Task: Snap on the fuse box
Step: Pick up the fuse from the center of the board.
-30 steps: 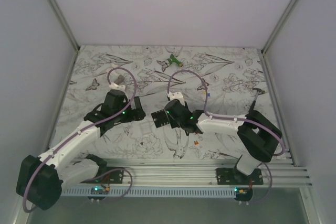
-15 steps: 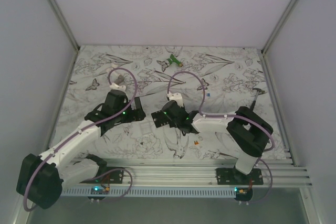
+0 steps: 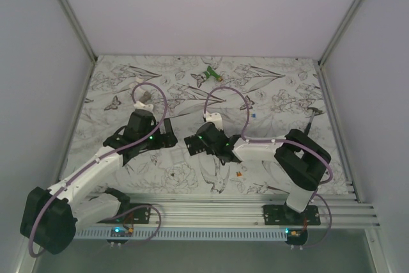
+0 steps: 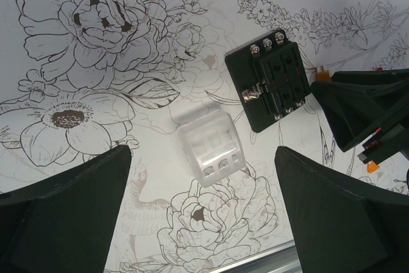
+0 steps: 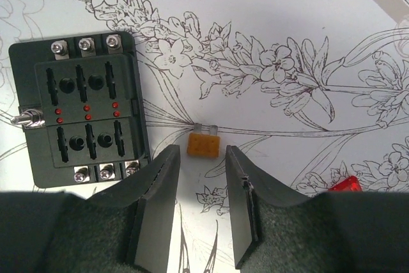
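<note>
The fuse box (image 5: 77, 110) lies flat mid-bench, nearer the near edge, with a clear cover (image 4: 211, 147) just beside it. The left end effector (image 4: 203, 158) stands wide and empty. The right end effector (image 5: 199, 161) is narrow and empty, beside an orange fuse (image 5: 203, 145).

The left arm (image 3: 96, 164) and right arm (image 3: 259, 150) are white with chunky black joints, looping purple cables (image 3: 165, 105) and tiny green lights (image 3: 149, 137).
</note>
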